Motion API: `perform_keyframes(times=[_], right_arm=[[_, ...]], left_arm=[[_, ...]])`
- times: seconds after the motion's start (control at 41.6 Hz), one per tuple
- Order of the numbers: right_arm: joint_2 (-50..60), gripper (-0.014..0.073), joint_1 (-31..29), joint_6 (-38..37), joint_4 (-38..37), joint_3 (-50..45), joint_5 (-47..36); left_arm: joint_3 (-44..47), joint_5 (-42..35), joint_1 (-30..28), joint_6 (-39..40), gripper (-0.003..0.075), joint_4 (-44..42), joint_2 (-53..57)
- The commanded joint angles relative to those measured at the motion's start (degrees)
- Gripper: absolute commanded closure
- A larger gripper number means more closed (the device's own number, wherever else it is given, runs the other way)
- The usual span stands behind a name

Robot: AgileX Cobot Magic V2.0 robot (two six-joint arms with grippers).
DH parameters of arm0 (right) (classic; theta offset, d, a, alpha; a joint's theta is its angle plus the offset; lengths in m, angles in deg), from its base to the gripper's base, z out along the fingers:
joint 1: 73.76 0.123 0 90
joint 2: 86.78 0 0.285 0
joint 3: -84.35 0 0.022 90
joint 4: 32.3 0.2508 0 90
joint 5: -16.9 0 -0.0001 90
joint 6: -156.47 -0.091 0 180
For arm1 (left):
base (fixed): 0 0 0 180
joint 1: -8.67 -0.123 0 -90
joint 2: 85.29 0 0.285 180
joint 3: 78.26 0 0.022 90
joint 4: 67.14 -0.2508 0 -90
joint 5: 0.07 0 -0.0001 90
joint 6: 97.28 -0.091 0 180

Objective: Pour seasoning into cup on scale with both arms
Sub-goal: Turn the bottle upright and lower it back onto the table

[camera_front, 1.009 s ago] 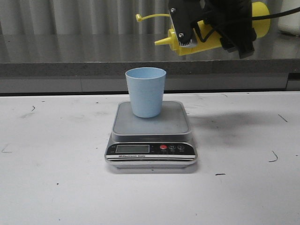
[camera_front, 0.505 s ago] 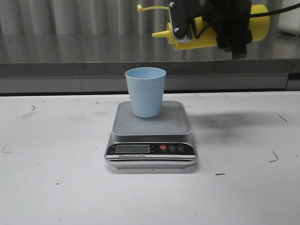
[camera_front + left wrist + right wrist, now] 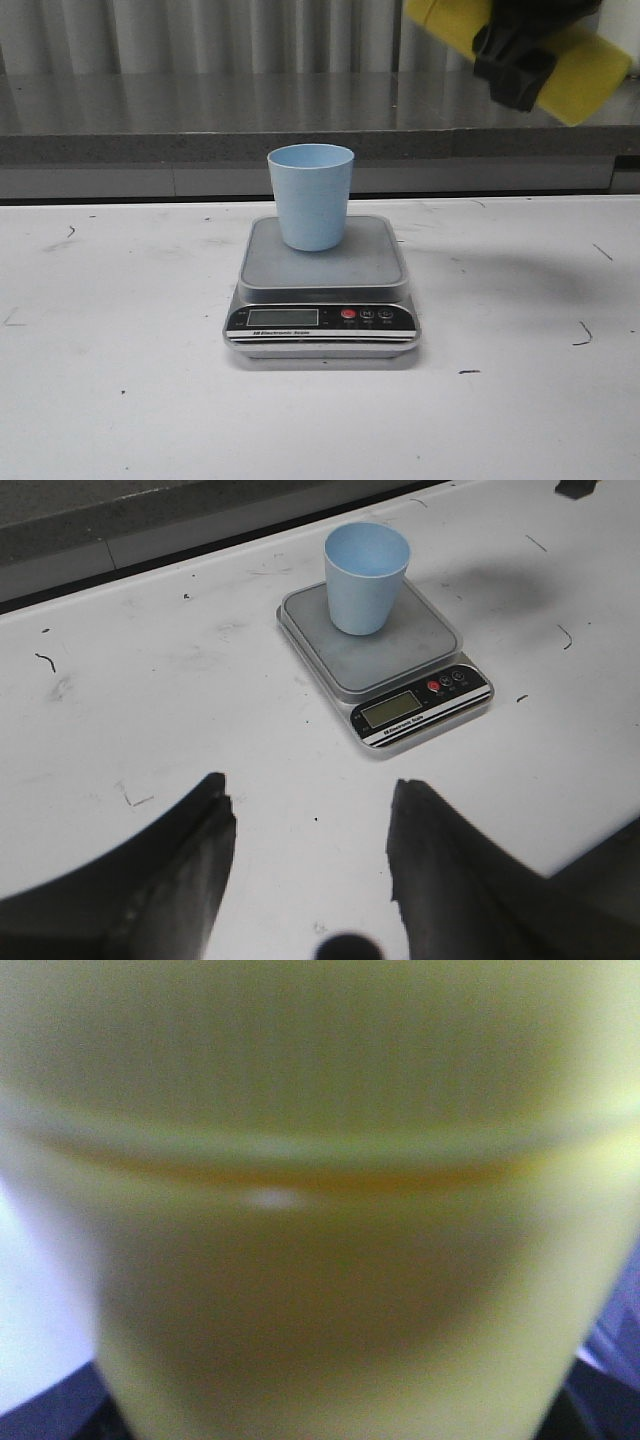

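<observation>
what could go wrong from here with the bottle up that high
1. The right hand holds the yellow bottle high and off to the right of the cup, nozzle out of frame; pouring from there would likely miss onto the scale or table.
2. The left hand is open and well short of the cup, so nothing steadies it; a bump from the bottle coming back could tip it.

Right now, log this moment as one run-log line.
right gripper: holding yellow bottle high, right of cup | left gripper: open, empty | cup: upright on scale | pouring: none visible
</observation>
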State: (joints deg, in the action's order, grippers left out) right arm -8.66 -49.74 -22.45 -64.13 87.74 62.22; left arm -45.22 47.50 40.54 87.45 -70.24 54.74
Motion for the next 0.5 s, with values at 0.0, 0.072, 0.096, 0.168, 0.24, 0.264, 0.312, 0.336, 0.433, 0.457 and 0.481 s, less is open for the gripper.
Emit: perform_keyframes(times=[0.0, 0.072, 0.096, 0.168, 0.24, 0.264, 0.312, 0.336, 0.433, 0.457, 0.481], right_arm=[[7.7, 0.0281, -3.53, -0.51, 7.1, 0.44, -7.15], [11.2, 0.0281, -5.71, -0.51, 12.26, -3.75, -13.53], [12.58, 0.0281, -6.39, -0.51, 13.65, -5.98, -16.56], [16.06, 0.0281, -7.67, -0.51, 15.57, -12.5, -24.94], [19.15, 0.0281, -8.35, -0.51, 15.68, -19.85, -34.6], [19.95, 0.0281, -8.58, -0.53, 15.68, -22.09, -37.65], [21.38, 0.0281, -9.2, -0.71, 15.81, -27.12, -44.65], [21.77, 0.0281, -9.47, -1.08, 15.83, -29.16, -47.47], [22.02, 0.0281, -11.37, -1.85, 17.55, -37.2, -57.83], [21.9, 0.0281, -11.85, -1.85, 18.21, -38.64, -58.98], [21.61, 0.0281, -12.53, -1.85, 19.05, -40.0, -61.16]], left_arm=[[-1.45, -3.97, 0.21, 0.21, 0.0377, 0.3, -0.12], [-1.45, -3.97, 0.21, 0.21, 0.0377, 0.3, -0.12], [-1.45, -3.97, 0.21, 0.21, 0.0377, 0.3, -0.12], [-1.45, -3.97, 0.21, 0.21, 0.0377, 0.3, -0.12], [-1.45, -3.97, 0.21, 0.21, 0.0377, 0.3, -0.12], [-1.45, -3.97, 0.21, 0.21, 0.0377, 0.3, -0.12], [-1.45, -3.97, 0.21, 0.21, 0.0377, 0.3, -0.12], [-1.45, -3.97, 0.21, 0.21, 0.0377, 0.3, -0.12], [-1.45, -3.97, 0.21, 0.21, 0.0377, 0.3, -0.12], [-1.45, -3.97, 0.21, 0.21, 0.0377, 0.3, -0.12], [-1.45, -3.97, 0.21, 0.21, 0.0377, 0.3, -0.12]])
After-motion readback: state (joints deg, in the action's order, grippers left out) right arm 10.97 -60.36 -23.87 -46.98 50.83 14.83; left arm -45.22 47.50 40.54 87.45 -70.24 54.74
